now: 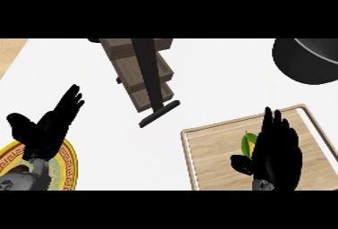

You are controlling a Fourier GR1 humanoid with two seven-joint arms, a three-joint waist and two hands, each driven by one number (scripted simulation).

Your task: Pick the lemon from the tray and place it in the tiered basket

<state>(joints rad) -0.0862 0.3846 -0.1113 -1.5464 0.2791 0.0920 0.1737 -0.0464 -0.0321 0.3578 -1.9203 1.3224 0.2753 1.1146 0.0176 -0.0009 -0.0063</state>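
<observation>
Head view: the lemon [246,144] lies on the wooden tray [211,165] at the lower right of the white table [218,89], showing only as a yellow-green sliver at the left edge of the right hand [277,152]; that hand hangs directly over the fruit and covers most of it, its fingers stretched out nearly straight and its thumb spread toward the left; it seems to have hold of nothing, though the contact beneath the palm is hidden. The left hand [46,127] rests open, fingers up, at the lower left above a plate [69,166] with a patterned rim, holding nothing. The tiered basket [140,76], wooden shelves on a black post, stands well apart from the tray at the top centre.

As a judgement, the lemon should be light, stiff enough to bear a squeeze, and rounded with a waxy skin, so it could roll or slip sideways on the flat tray; the safest hold is across its widest middle, thumb on one side and fingers opposite, with the palm above.
</observation>
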